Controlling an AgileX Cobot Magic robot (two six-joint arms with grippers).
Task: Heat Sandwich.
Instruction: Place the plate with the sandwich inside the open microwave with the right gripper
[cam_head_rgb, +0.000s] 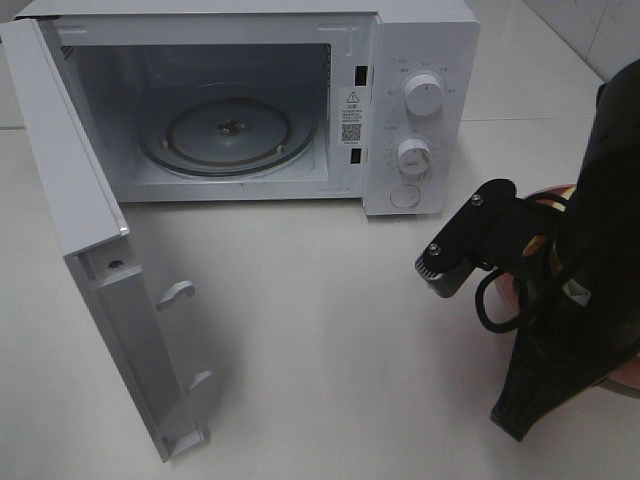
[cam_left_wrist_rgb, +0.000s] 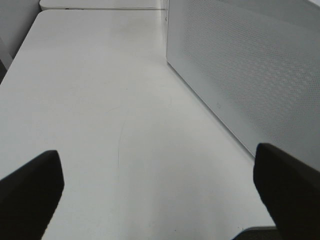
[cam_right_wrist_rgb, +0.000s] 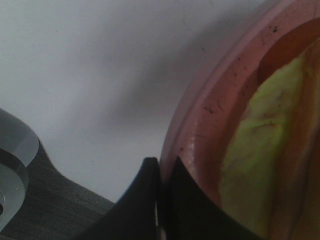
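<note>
In the right wrist view the sandwich (cam_right_wrist_rgb: 260, 155) shows its yellow-green filling, lying on a pink plate (cam_right_wrist_rgb: 210, 115). My right gripper (cam_right_wrist_rgb: 162, 200) is shut on that plate's rim, one finger outside and one inside. From the high camera my right arm (cam_head_rgb: 565, 300) covers the sandwich, and only slivers of the plate (cam_head_rgb: 556, 190) show at the table's right side. The white microwave (cam_head_rgb: 420, 60) stands at the back with its door (cam_head_rgb: 90, 260) swung wide open and its glass turntable (cam_head_rgb: 230, 135) bare. My left gripper (cam_left_wrist_rgb: 159, 192) is open over bare table, holding nothing.
The microwave's two knobs (cam_head_rgb: 424, 95) sit on its right-hand panel. The open door juts toward the front left of the white table (cam_head_rgb: 320, 330). A white dotted microwave panel (cam_left_wrist_rgb: 240, 65) stands close beside my left gripper.
</note>
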